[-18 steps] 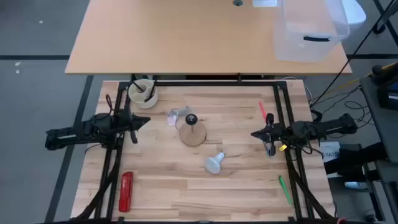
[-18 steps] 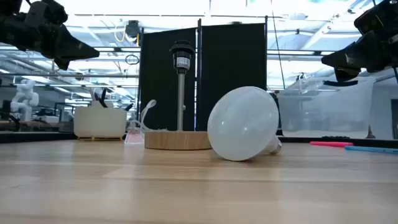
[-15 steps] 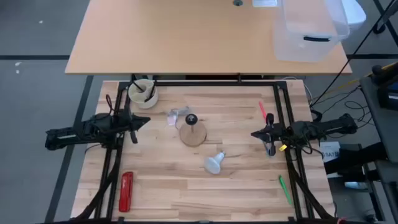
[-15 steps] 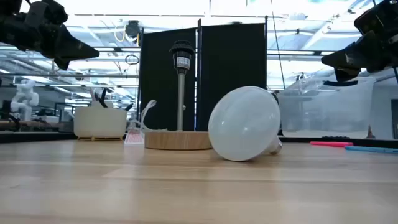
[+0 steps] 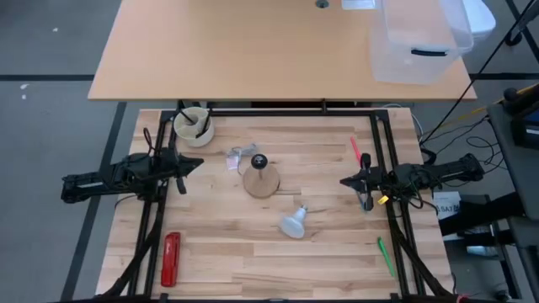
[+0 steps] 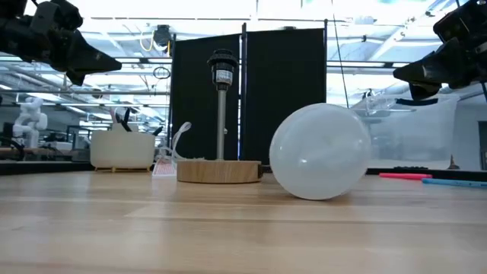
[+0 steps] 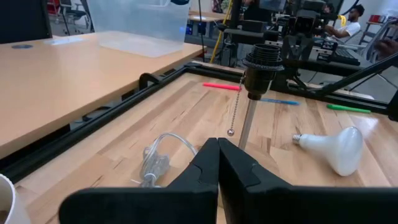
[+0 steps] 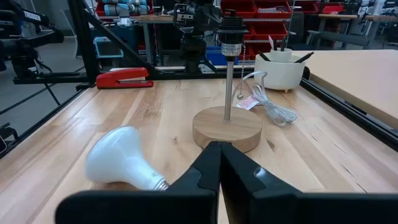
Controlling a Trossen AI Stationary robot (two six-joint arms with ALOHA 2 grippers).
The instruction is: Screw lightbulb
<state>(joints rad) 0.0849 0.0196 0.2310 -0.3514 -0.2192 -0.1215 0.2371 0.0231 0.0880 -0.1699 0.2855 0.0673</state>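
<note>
Both grippers are seen raised with fingers pressed together, left gripper [image 5: 195, 163] and right gripper [image 5: 345, 181] at opposite table sides; the lightbulb [image 5: 293, 223] lies well apart between them, beside the wooden lamp base [image 5: 262, 179]; bare wood surrounds it; its screw base is shown by the wrist views and the high view.

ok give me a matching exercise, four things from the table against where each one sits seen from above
Things:
1. lightbulb
2. red stapler
3. white cup
4. green pen

Places:
A. far left corner of the table
B. near right, by the frame rail
C. near left, by the frame rail
D. lying on its side just in front of the lamp base

Pairs: 1-D, 2-C, 3-A, 4-B
</note>
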